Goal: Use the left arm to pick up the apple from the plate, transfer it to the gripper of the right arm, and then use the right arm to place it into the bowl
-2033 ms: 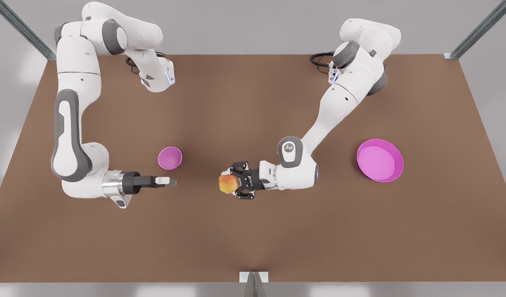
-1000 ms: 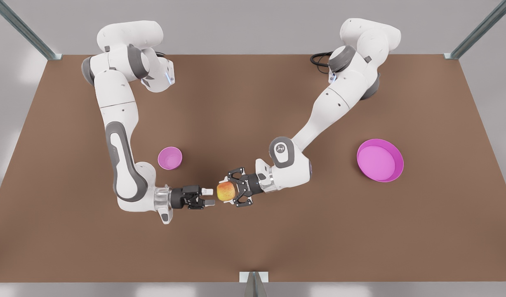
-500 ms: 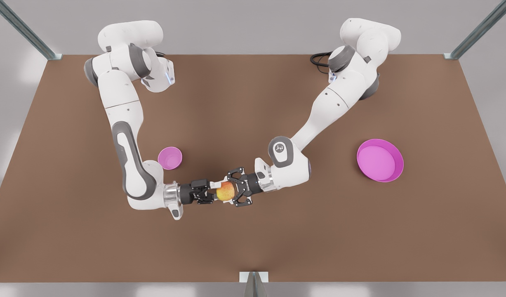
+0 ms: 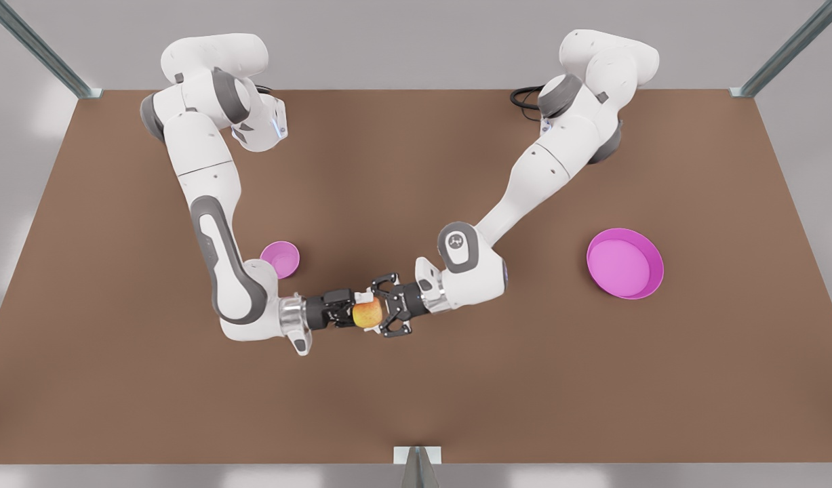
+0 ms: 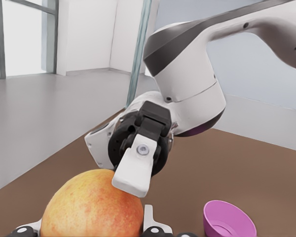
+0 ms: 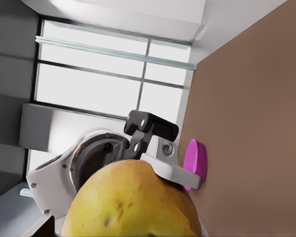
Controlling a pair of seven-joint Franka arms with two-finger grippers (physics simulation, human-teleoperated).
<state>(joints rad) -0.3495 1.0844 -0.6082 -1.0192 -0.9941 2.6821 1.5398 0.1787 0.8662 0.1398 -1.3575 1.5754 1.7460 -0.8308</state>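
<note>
Above the smooth brown worktop [image 4: 416, 393], the skeletal left hand [image 4: 377, 314] clasps the round apple [image 4: 367, 314]. At its 9 o'clock, the right hand's [image 4: 357, 313] pale-tipped fingers [image 5: 134, 171] close around the fruit too.

Even, bright light; soft shadows under the arms.

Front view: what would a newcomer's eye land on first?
The apple above the middle of the table, gripped by the left claw coming from the front view's right, with the right claw meeting it nose to nose from the left. After that, the two pink dishes stand out: the small bowl close behind the right claw and the wide plate far off at the front view's right.
</note>
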